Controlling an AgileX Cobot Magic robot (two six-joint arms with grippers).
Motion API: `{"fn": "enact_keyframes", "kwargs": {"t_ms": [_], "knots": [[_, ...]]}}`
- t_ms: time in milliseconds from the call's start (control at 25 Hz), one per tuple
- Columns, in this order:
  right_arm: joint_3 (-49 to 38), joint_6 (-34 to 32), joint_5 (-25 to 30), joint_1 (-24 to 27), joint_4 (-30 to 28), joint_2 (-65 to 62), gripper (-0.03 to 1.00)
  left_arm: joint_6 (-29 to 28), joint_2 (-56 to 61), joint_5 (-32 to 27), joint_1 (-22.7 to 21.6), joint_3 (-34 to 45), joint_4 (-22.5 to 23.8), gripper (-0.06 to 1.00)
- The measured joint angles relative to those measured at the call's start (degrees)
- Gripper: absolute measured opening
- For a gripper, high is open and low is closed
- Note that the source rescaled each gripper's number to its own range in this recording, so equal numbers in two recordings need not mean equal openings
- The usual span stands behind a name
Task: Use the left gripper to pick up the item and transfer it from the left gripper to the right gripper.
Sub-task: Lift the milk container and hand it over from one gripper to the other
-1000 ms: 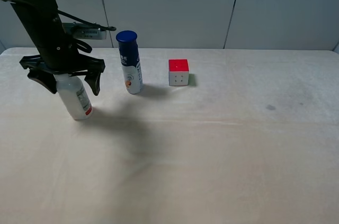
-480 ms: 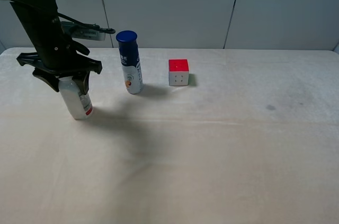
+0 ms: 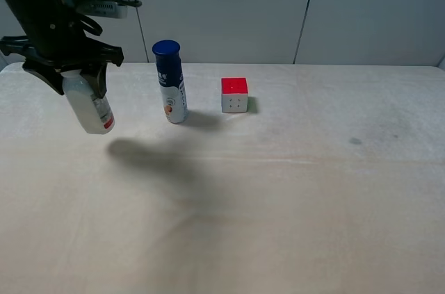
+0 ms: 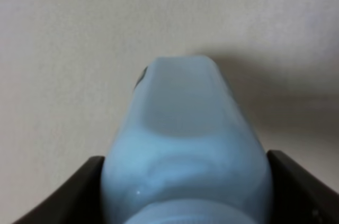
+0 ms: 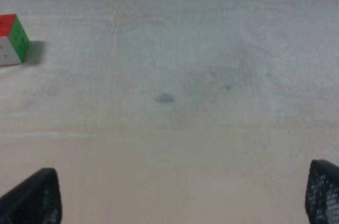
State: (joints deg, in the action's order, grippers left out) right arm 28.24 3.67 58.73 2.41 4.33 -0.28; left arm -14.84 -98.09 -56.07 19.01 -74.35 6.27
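The white pill bottle (image 3: 90, 108) with a red band near its base hangs tilted in the air above the table's left side, clear of its shadow. My left gripper (image 3: 67, 80) is shut on its upper part. In the left wrist view the bottle (image 4: 185, 139) fills the frame between the two black fingers (image 4: 58, 197). My right gripper is out of the exterior high view. In the right wrist view only its two fingertips (image 5: 37, 195) show at the lower corners, far apart, with nothing between them.
A tall white-and-blue can with a blue cap (image 3: 170, 82) stands to the right of the bottle. A red-topped puzzle cube (image 3: 234, 94) sits past it and also shows in the right wrist view (image 5: 13, 38). The cream table (image 3: 292, 190) has a small dark spot (image 3: 355, 142).
My left gripper closed on the bottle, which stood on the table, then lifted it up and slightly left. The bottle now hangs tilted above its shadow.
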Motion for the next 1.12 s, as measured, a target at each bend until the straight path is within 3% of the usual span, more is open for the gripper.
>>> {"fn": "enact_keyframes", "kwargs": {"t_ms": [160,280,720,1120], "knots": [[0.00,0.00,0.00,0.00,0.00,0.00,1.00,0.70,3.18,-2.33,0.00,0.00,-1.34,0.03],[0.00,0.00,0.00,0.00,0.00,0.00,1.00,2.88,5.47,-3.25,0.00,0.00,-5.11,0.03],[0.00,0.00,0.00,0.00,0.00,0.00,1.00,12.41,7.09,-0.94,0.27,0.00,-28.07,0.03],[0.00,0.00,-0.06,0.00,0.00,0.00,1.00,12.94,7.09,5.89,10.10,0.00,-30.19,0.03]]}}
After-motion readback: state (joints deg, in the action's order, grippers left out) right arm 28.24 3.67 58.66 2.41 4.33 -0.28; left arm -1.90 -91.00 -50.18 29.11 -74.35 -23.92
